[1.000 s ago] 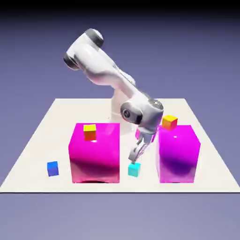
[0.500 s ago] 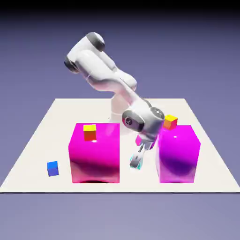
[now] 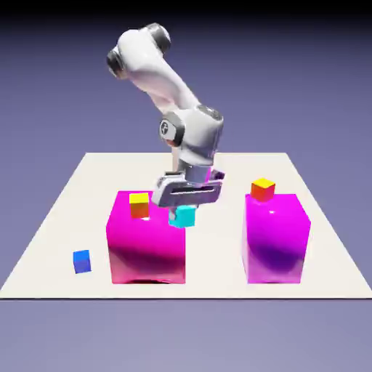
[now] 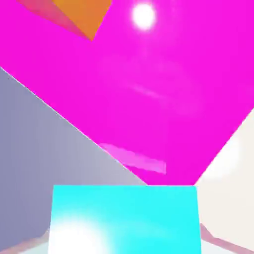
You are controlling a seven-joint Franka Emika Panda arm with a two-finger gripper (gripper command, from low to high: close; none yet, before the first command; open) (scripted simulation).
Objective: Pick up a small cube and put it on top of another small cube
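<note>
The gripper (image 3: 182,205) pinches the cyan cube (image 3: 182,216); in the hand view the cube (image 4: 125,218) covers the fingertips. It hangs in the air over the right top edge of the left magenta block (image 3: 146,237), apart from the orange cube (image 3: 139,205). The blue cube (image 3: 82,261) lies near the table's (image 3: 65,196) front left corner.

Open gap between two magenta blocks (image 3: 145,240) (image 3: 276,236), orange cubes (image 3: 139,205) (image 3: 262,189) atop
</note>
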